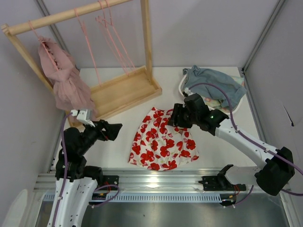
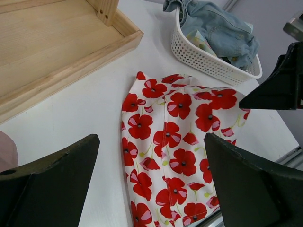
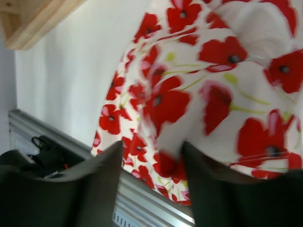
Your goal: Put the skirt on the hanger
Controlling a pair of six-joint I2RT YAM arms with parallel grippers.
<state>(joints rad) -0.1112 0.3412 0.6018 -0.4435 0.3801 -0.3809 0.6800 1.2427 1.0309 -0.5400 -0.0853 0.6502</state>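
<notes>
Red-flowered cloth catching on a finger is my first worry. My right tool [image 1: 176,116] sits well above the counter at the far edge of the skirt [image 1: 163,142], and if I lift away with a fold snagged, the skirt would drag or bunch up on the counter [image 1: 116,153]. My second worry is the hanger [image 1: 91,54]. It is thin and hangs free from the rack [image 1: 124,91], well apart from the skirt, so I expect a careless nudge would set it swinging or knock it off, and limp cloth may slide off its wire. The right tool's jaws stand partly spread, with flowered cloth showing in the gap. The wrist view is blurred, so I cannot tell whether a finger touches the cloth, but I judge that nothing is pinched. My left tool [image 1: 113,128] is spread wide, holds nothing, and hovers over the counter near the skirt's left edge. The skirt lies spread out on the counter between my two arms, close to the near edge. Beyond it, the rack carries several pink hangers and a pink garment [image 1: 64,80]. A basket [image 1: 239,101] of blue cloth sits behind my right arm.
</notes>
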